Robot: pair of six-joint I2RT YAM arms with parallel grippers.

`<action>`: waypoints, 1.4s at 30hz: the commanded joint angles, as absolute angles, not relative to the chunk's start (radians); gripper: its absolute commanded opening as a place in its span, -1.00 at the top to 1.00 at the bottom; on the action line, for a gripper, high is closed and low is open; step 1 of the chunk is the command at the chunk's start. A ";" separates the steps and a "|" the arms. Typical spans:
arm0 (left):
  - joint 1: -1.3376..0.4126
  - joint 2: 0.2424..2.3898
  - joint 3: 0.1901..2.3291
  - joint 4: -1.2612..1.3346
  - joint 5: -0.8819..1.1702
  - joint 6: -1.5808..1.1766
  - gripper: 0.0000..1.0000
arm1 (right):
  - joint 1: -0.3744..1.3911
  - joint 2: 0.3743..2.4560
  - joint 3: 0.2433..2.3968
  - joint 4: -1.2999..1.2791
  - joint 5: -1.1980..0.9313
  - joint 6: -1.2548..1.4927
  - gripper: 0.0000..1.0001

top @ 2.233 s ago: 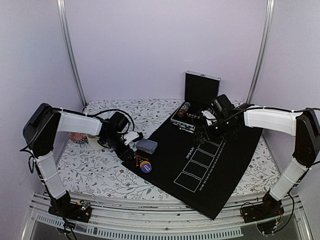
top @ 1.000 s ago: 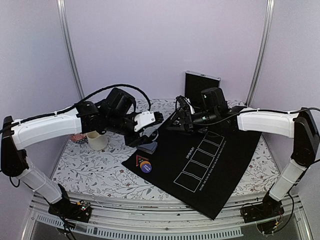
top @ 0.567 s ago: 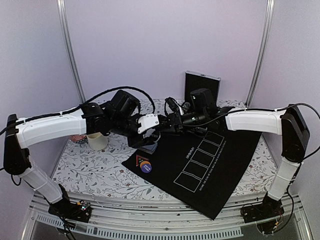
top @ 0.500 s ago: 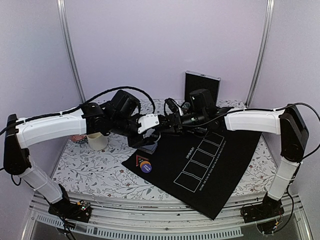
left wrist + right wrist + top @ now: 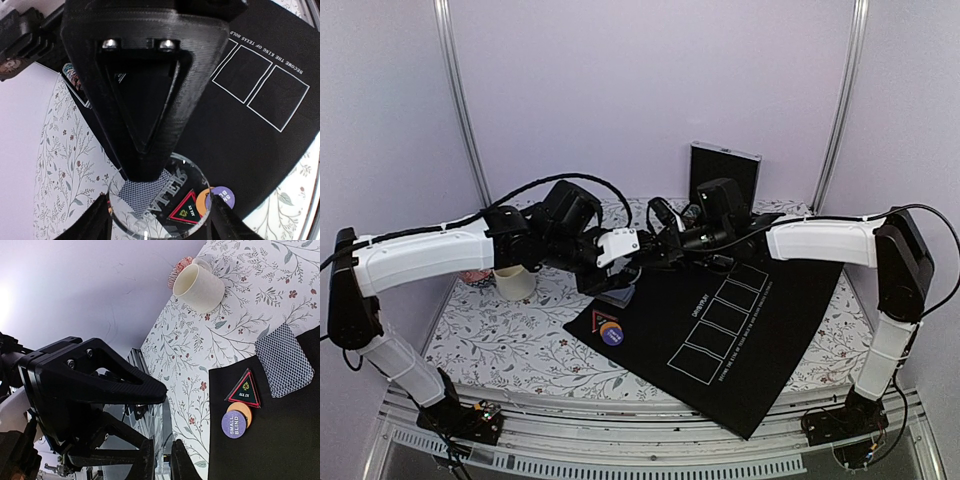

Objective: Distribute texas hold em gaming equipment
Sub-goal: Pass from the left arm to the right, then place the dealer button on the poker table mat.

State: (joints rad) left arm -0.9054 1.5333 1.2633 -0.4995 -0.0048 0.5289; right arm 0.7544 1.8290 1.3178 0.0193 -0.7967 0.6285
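Clear plastic is sitting at the heart of this moment: a round see-through disc (image 5: 157,200), lettered like a dealer marker, is hanging in the air between the two arms, above the left edge of the black mat (image 5: 740,330). The left gripper (image 5: 157,221) is clasping it by the rim, one finger on each side, so that its flat faces are lying free for the other arm. The right gripper (image 5: 161,460) is reaching in from the opposite side with its fingers (image 5: 146,460) pinched almost together. In the left wrist view its tip is overlapping the disc's upper edge, so it appears to be nipping the thin plate across its faces, though the contact itself is too dark to confirm. Judging by that, a hand-over is taking place, probably because the disc is bound for a spot on the right arm's side of the mat. Below them the deck of cards (image 5: 285,360) is lying face down, straddling the mat's edge and the flowered cloth (image 5: 510,340). Just beside the deck, on the mat, the red-edged triangle (image 5: 243,388) is resting near the orange disc (image 5: 240,409), with the purple disc (image 5: 234,426) overlapping that one. These pieces seem to be waiting as a small stock within the left arm's reach, not yet dealt out. The cream cup (image 5: 200,287) is standing well apart on the cloth.
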 commanded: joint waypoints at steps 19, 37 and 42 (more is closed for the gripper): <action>-0.846 1.430 1.099 -0.377 0.058 0.225 -0.96 | 0.302 1.365 0.940 -0.375 -0.633 0.451 0.96; -0.606 1.203 0.998 -0.266 -0.302 -0.272 -0.96 | 0.054 1.236 0.786 -0.389 -0.550 0.549 0.96; -0.526 1.191 0.985 -0.281 -0.344 -0.321 -0.96 | 0.036 1.215 0.761 -0.415 -0.504 0.537 0.96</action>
